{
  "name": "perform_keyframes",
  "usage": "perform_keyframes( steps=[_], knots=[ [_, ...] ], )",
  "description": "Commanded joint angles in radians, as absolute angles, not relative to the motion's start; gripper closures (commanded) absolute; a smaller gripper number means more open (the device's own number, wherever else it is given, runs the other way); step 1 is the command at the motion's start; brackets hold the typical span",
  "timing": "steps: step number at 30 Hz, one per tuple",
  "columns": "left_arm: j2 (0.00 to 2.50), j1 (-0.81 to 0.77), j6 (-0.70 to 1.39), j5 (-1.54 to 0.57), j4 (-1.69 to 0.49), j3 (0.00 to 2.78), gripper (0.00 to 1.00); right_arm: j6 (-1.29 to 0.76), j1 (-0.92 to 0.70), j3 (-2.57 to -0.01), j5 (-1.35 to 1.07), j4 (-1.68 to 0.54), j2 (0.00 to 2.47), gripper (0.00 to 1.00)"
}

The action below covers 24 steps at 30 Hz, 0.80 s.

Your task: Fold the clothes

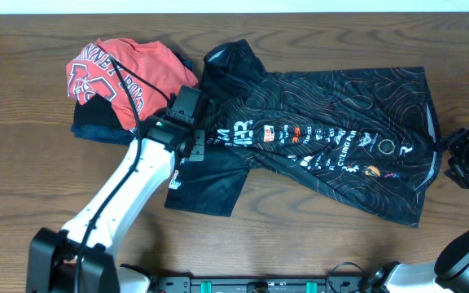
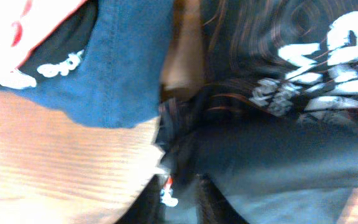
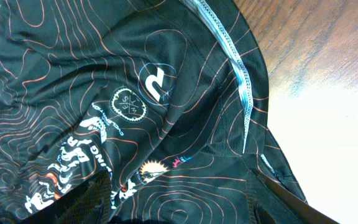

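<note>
The clothes, a black jersey point(image 1: 332, 163) with thin contour lines, white lettering and small coloured logos, lie spread flat over the middle and right of the table. My left gripper point(image 1: 192, 145) is above the jersey's left sleeve. In the left wrist view, blurred, its jaws point(image 2: 179, 205) stand a little apart with black cloth point(image 2: 278, 149) and a small white-and-red mark between them. My right gripper point(image 1: 454, 157) sits at the jersey's right hem. Its fingers point(image 3: 79, 205) are spread wide over the patterned cloth point(image 3: 135, 74), next to the silvery hem strip point(image 3: 238, 81).
A red T-shirt point(image 1: 129, 69) with white lettering lies on a folded navy garment point(image 1: 96, 129) at the back left, touching the jersey's collar side. Both show in the left wrist view, the red T-shirt point(image 2: 17, 25) above the navy garment point(image 2: 117, 62). Brown wooden table point(image 1: 316, 252) surrounds everything.
</note>
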<state>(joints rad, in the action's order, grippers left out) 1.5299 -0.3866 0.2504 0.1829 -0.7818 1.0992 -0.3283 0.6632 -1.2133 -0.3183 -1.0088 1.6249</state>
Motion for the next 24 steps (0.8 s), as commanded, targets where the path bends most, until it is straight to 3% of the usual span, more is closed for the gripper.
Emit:
perform_keyframes(
  steps=[1,11,17,24],
  knots=[
    [1.566,-0.381,0.229,0.212,-0.815,1.09,0.67,-0.313,0.653,-1.213,-0.319,-1.01,1.621,0.33],
    [1.55,-0.456,0.191,-0.241,-0.933,1.072,0.64,-0.313,0.653,-1.211,-0.309,-1.003,1.621,0.32],
    [1.569,-0.612,0.192,-0.239,-0.859,0.978,0.58,-0.313,0.653,-1.19,-0.31,-0.987,1.621,0.32],
    [1.605,-0.659,0.196,-0.223,-0.789,0.921,0.54,-0.313,0.653,-1.182,-0.311,-0.986,1.621,0.33]
  ],
)
